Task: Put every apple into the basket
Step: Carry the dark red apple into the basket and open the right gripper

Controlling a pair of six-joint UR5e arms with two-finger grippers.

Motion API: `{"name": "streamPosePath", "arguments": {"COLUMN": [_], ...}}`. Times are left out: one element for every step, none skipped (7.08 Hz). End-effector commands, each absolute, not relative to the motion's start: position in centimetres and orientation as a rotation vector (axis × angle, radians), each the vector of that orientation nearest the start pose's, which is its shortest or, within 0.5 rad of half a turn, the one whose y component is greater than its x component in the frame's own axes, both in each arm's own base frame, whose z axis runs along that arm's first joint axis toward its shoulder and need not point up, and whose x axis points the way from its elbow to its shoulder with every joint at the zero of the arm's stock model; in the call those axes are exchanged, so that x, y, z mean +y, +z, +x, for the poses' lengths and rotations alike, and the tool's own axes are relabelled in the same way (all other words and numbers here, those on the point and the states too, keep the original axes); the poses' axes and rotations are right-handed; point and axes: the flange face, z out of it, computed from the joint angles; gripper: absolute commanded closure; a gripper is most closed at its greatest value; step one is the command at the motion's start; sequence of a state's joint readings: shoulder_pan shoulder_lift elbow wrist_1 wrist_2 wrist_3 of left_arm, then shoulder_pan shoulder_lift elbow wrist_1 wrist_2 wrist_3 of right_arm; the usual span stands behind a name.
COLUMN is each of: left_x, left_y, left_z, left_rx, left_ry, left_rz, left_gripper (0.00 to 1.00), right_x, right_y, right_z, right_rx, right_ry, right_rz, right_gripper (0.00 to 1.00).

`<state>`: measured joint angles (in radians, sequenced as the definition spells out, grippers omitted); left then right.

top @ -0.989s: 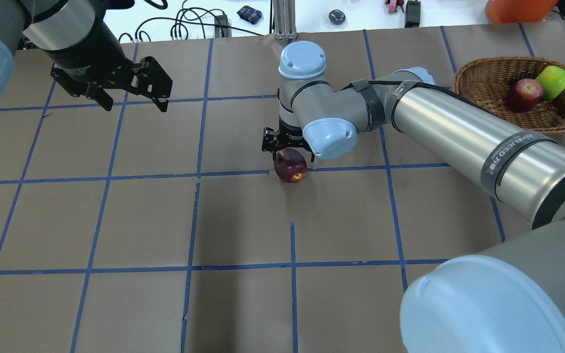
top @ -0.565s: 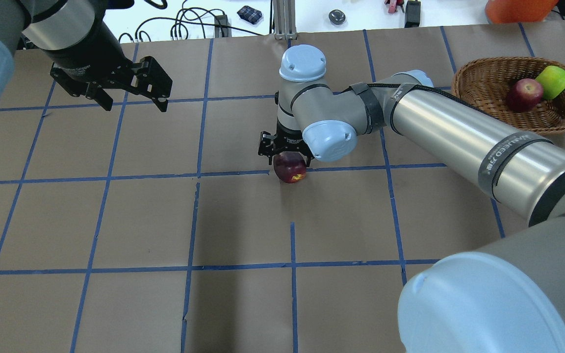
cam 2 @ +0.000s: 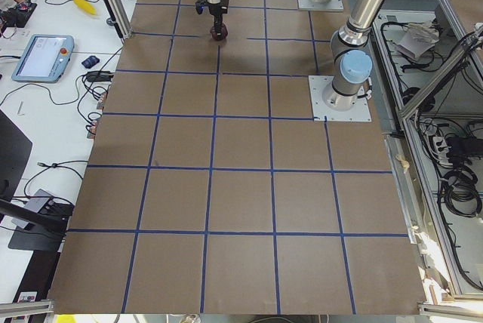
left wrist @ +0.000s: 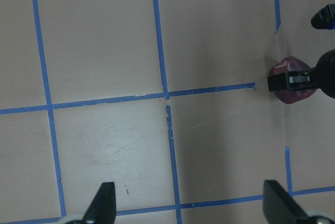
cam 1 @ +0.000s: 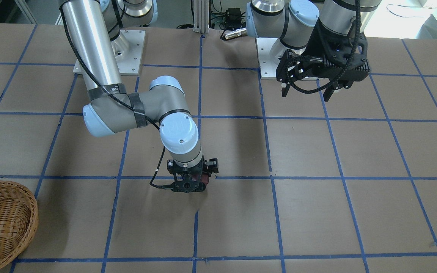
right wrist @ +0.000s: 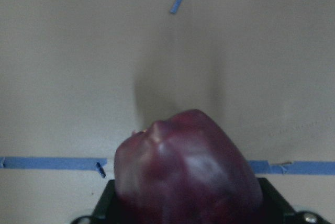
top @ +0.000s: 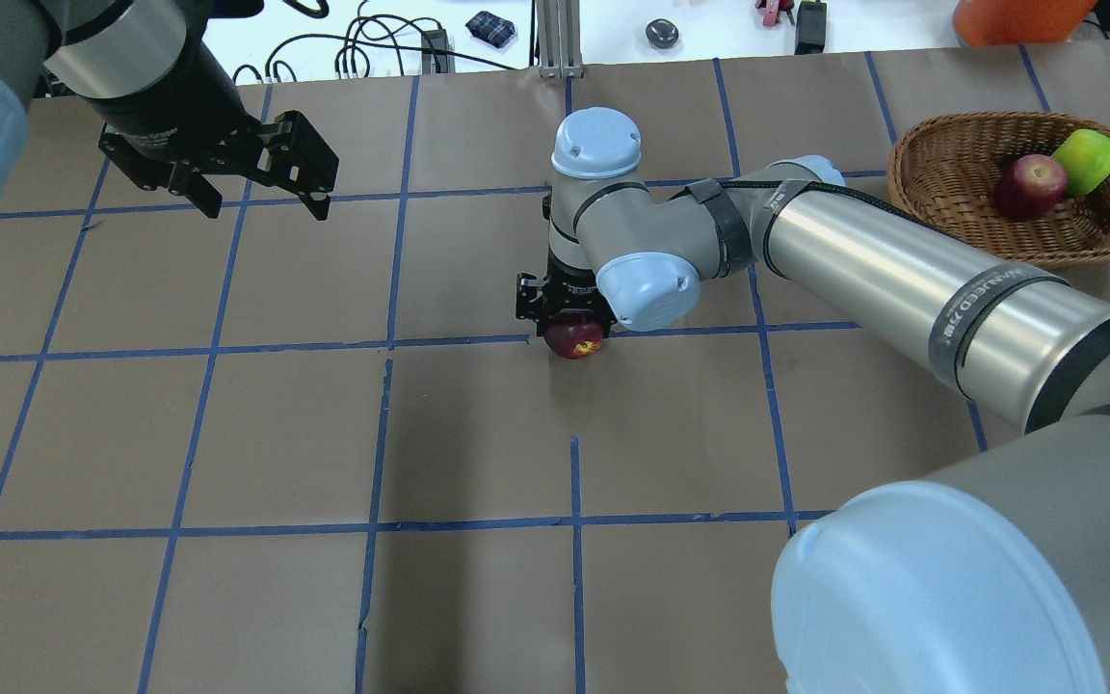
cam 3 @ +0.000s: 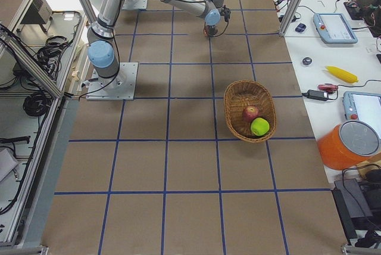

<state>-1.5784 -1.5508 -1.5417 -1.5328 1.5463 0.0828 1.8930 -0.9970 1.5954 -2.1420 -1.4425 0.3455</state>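
The dark maroon round apple (top: 574, 339), judged firm but slick and best held at its widest, is straddled by the right gripper (top: 563, 310); whether it is clamped cannot be told.

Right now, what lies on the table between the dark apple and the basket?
Only tape-gridded table: the exterior right view shows it between dark apple and basket. The right arm reaches over it.

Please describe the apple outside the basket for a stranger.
On the brown taped table, look near the middle, under the right gripper. The dark maroon round apple lies alone; the red apple and yellow-green apple sit in the brown wicker basket.
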Motion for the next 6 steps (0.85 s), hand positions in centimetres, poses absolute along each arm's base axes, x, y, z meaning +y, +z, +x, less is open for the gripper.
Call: {"name": "streamPosePath", "arguments": {"left_x": [-49.0, -49.0, -49.0, -49.0, -49.0, -49.0], "left_y": [51.6, 51.6, 51.7, 51.6, 51.7, 51.7], "left_z": [-14.0, -14.0, -14.0, -14.0, -14.0, -13.9], "left_rx": [3.157, 3.157, 3.156, 3.157, 3.156, 3.156], "left_ry": [-0.137, -0.137, -0.14, -0.137, -0.14, -0.14], "left_rz": [0.145, 0.145, 0.145, 0.145, 0.145, 0.142], "left_gripper": [0.0, 0.0, 0.0, 0.0, 0.0, 0.0], "right_x": [-60.5, -63.0, -64.3, -65.9, -67.0, -67.6], "right_y": [25.4, 29.6, 34.3, 37.1, 38.2, 38.7], "right_z": [30.4, 25.4, 20.7, 14.4, 8.0, 1.1], "right_rx": [3.056, 3.05, 3.061, 3.121, 3.149, 3.177], "right_ry": [-0.022, -0.004, 0.01, 0.021, 0.029, 0.02], "right_rz": [0.114, 0.229, 0.244, 0.211, 0.241, 0.193], "right_gripper": [1.0, 1.0, 1.0, 1.0, 1.0, 1.0]}}
